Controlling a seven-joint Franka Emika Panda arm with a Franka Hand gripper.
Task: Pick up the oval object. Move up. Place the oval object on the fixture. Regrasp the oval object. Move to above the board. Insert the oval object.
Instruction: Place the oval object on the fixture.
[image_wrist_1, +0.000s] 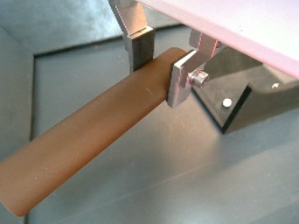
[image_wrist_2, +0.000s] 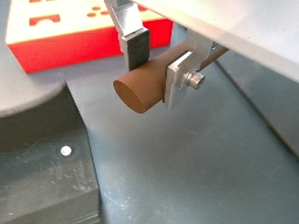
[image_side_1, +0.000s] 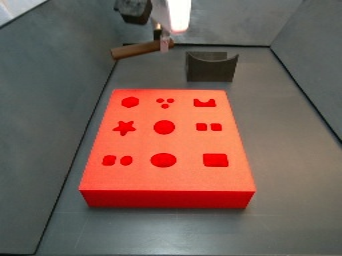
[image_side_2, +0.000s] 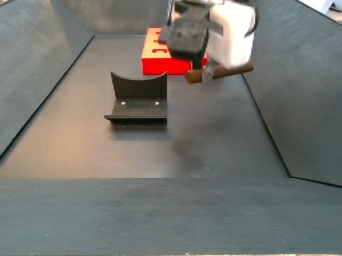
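The oval object (image_wrist_1: 93, 131), a brown rounded peg, lies level between the gripper's (image_wrist_1: 162, 70) silver fingers, which are shut on it near one end. Its blunt end face shows in a wrist view (image_wrist_2: 140, 89). In both side views the peg (image_side_1: 134, 49) (image_side_2: 225, 71) hangs in the air above the grey floor, and the gripper (image_side_1: 166, 40) (image_side_2: 203, 66) is beside the fixture (image_side_1: 210, 66) (image_side_2: 136, 98), apart from it. The red board (image_side_1: 167, 140) (image_side_2: 158, 58) lies flat with its shaped cut-outs showing.
Sloping grey walls (image_side_1: 54, 90) close in the floor on all sides. The dark fixture (image_wrist_1: 247, 103) shows under the gripper in a wrist view, and the board's edge (image_wrist_2: 59, 39) lies beyond the peg.
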